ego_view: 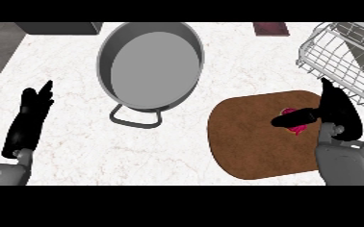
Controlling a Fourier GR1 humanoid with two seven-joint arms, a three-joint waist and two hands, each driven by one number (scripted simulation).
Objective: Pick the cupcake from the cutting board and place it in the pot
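A pink cupcake [292, 126] sits on the brown cutting board [249, 139] at the right, mostly hidden by my right hand [335, 109]. That hand stands over the board's right side, thumb stretched left across the cupcake and fingers pointing up; it is open, not curled round the cupcake. The grey pot [149, 67] with a loop handle stands at the upper middle, empty. My left hand [28, 120] rests open at the left edge, fingers up.
A white wire rack [334, 53] stands at the upper right, close behind my right hand. A dark grey block [60, 28] lies at the top left and a dark red object [271, 28] at the top right.
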